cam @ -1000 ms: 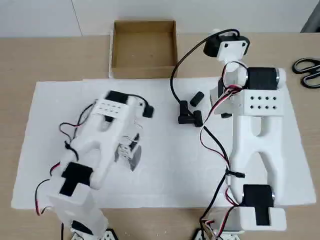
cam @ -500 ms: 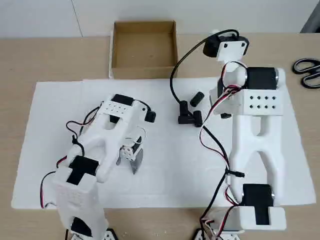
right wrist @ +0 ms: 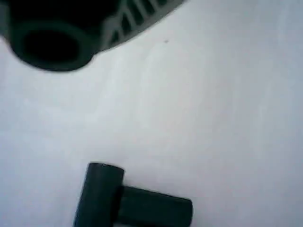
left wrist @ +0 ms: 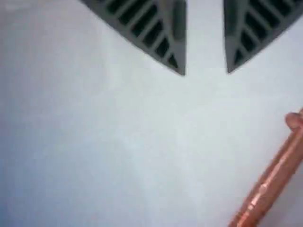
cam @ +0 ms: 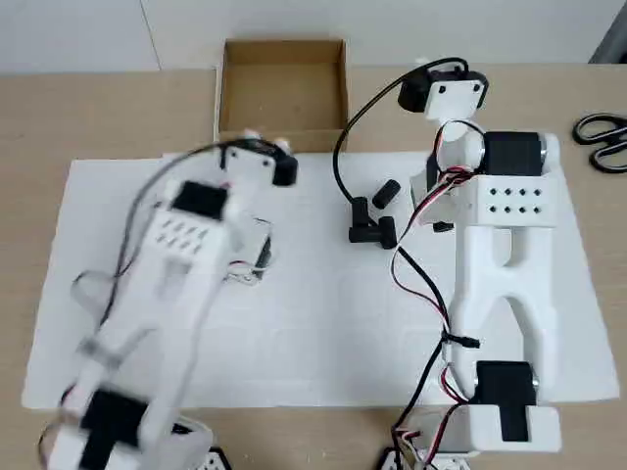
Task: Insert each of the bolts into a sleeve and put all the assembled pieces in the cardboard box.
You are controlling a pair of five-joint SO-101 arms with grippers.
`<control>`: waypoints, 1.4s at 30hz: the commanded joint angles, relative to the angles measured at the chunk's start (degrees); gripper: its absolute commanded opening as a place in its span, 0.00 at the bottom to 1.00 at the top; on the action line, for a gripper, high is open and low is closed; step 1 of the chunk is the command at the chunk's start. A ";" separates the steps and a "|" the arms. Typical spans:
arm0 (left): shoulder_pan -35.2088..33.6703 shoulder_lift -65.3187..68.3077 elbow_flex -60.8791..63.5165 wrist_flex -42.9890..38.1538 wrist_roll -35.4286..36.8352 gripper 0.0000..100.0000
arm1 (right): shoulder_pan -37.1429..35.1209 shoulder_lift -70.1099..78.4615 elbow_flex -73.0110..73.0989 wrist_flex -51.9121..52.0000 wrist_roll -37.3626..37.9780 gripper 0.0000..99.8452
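Wood table [cam: 98,108] w/ white sheet [cam: 323,333], cardboard box [cam: 282,143], scissors [cam: 602,137].

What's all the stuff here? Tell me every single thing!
Brown cardboard box: one, brown, table's far side.
White foam sheet: one, white, spread under both arms.
Wooden table: one, light brown, under the sheet.
Black tube-shaped sleeves: three, black, mid-sheet; a fourth close up in the right wrist view.
Copper-coloured bolt: one, copper, on the sheet.
Scissors: one pair, black, table's right edge.
Robot arms: two, white and black; left arm, right arm.
Left gripper: one, dark grey, open over the sheet near the bolt.
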 commanded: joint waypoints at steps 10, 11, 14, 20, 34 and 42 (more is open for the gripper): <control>-1.85 -37.63 36.18 -15.30 -7.74 0.05 | -0.13 -2.77 -0.35 -1.36 0.26 0.00; -2.55 -39.82 38.20 -17.05 -7.74 0.05 | -0.13 -2.77 -0.35 -1.36 0.35 0.00; -4.84 -46.68 44.44 -21.54 -7.74 0.05 | -0.13 -2.77 -0.35 -1.36 0.35 0.00; -9.14 -60.66 63.08 -37.01 -7.74 0.05 | -0.13 -2.77 -0.35 -1.36 0.18 0.00; -10.55 -88.00 79.08 -37.01 -8.00 0.05 | -0.13 -2.77 -0.35 -1.45 0.09 0.00; -10.55 -87.91 79.16 -37.36 -8.00 0.05 | -0.13 -2.77 -0.35 -2.07 0.09 0.00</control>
